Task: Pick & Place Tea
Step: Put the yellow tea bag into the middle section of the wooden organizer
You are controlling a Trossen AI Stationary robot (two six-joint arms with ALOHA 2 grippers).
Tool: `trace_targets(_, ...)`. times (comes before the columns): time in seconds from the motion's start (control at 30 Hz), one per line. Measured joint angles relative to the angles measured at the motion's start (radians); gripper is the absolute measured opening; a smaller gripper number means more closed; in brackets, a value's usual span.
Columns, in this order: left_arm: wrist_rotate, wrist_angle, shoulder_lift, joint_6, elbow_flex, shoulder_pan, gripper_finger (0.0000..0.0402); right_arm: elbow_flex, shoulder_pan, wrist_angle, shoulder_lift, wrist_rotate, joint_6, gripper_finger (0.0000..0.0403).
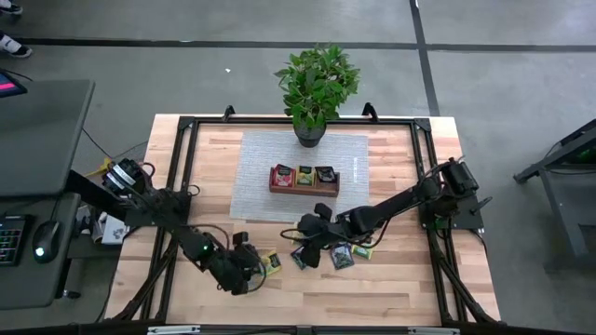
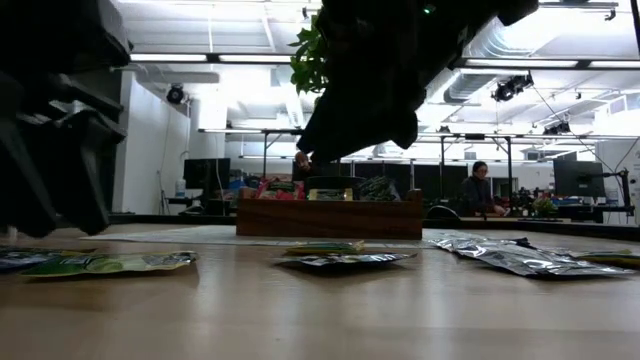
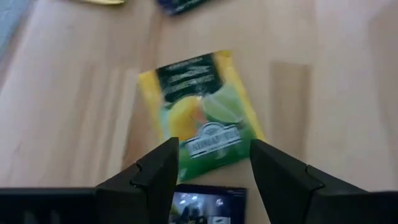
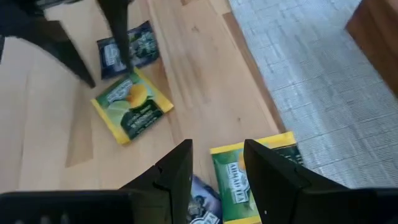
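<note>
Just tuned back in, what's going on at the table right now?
Both arms are sorting tea sachets into the wooden tray, which already holds a few. The left end effector hangs open over a yellow-green sachet on the near left of the table, not gripping it. The right end effector hovers open above another yellow-green sachet by the mat's near edge. More sachets lie loose nearby.

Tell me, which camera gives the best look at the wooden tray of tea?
The high view: the wooden tray shows from above, all three compartments filled. The low view shows only its side wall; the right wrist view catches a corner; the left wrist view misses it.
</note>
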Motion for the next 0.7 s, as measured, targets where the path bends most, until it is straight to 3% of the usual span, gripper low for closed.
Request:
trace_targets(0.27,-0.074,-0.096,0.035,-0.092,0.068,0.01,0.0195,0.0,0.021,0.005,0.0,-0.015,-0.061,0.0139)
trace_targets(0.7,-0.02,-0.109,0.039,-0.141,0.083,0.023,0.0195,0.0,0.021,0.005,0.0,-0.008,-0.106,0.0139)
